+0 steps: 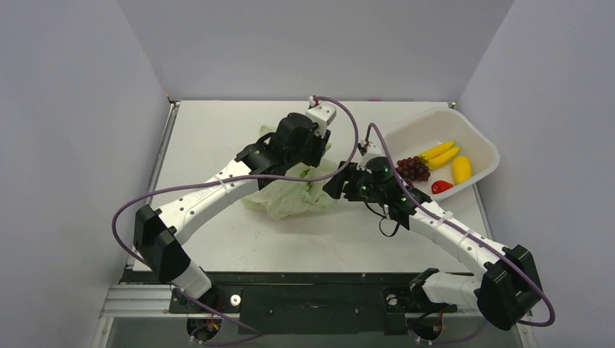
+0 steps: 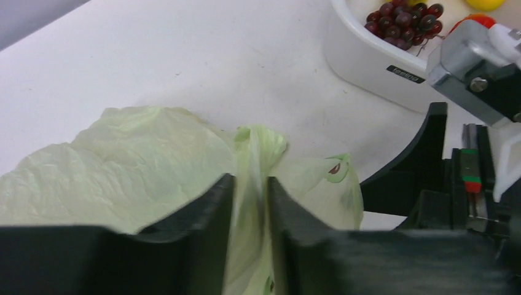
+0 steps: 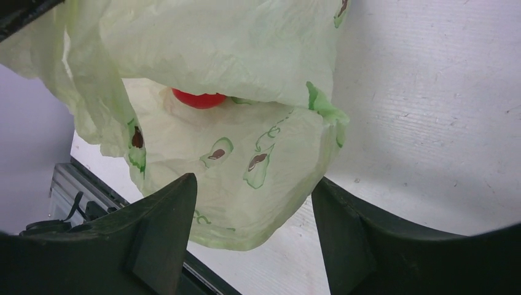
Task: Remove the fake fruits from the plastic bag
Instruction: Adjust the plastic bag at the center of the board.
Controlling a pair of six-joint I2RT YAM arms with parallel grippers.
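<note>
The pale green plastic bag [image 1: 286, 194] lies crumpled at mid-table. My left gripper [image 1: 313, 164] is shut on a raised fold of the bag [image 2: 250, 196] and holds it up. In the right wrist view the bag [image 3: 233, 49] hangs open, and a small red fake fruit [image 3: 198, 98] shows inside the mouth. My right gripper [image 3: 252, 203] is open and empty, its fingers either side of the bag's lower flap without touching it; in the top view it [image 1: 333, 185] sits at the bag's right edge. No round green fruit is visible.
A white basket [image 1: 435, 114] stands at the back right with yellow bananas [image 1: 441, 154], dark grapes [image 1: 413, 168], a yellow fruit [image 1: 461, 169] and a red fruit [image 1: 441, 186]. Its wall [image 2: 368, 61] shows in the left wrist view. Grey walls enclose the table.
</note>
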